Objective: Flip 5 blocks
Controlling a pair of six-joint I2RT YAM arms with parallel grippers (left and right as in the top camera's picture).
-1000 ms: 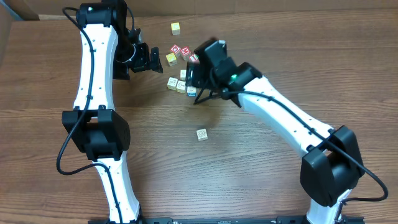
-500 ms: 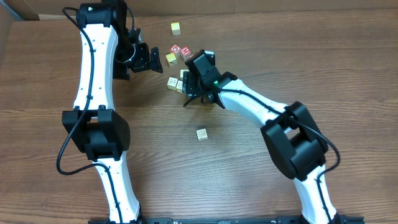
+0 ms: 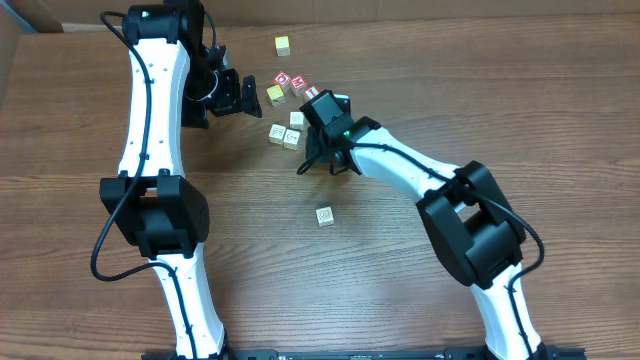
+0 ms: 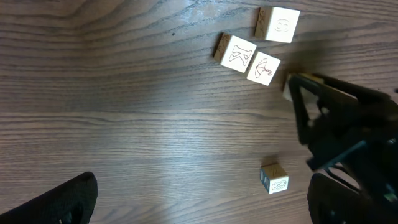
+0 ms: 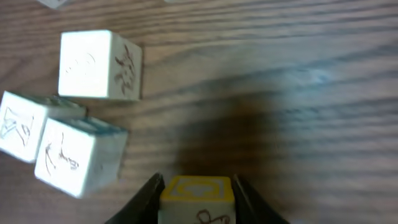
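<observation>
My right gripper (image 5: 196, 182) has its jaws pressed against both sides of a small block (image 5: 198, 200) with a yellow-framed face and a cream face with a dark line drawing. From overhead the right gripper (image 3: 318, 153) hides this block. Three cream blocks (image 5: 93, 64) (image 5: 18, 124) (image 5: 74, 155) lie just left of it, also visible overhead (image 3: 297, 119) (image 3: 277, 131) (image 3: 292, 139). Another cream block (image 3: 324, 216) lies alone nearer the front. My left gripper (image 3: 243, 95) hovers open at the back left, nothing between its fingers (image 4: 62, 199).
Three red-and-white cubes (image 3: 283, 79) (image 3: 300, 88) and a yellow cube (image 3: 275, 93) lie behind the cluster. Another yellowish cube (image 3: 283, 45) sits farther back. In the left wrist view the right arm's black gripper (image 4: 348, 124) stands beside the cream blocks (image 4: 235, 51).
The right gripper has narrowed from wide open onto the block and come down at the cluster. The left arm has not moved.
</observation>
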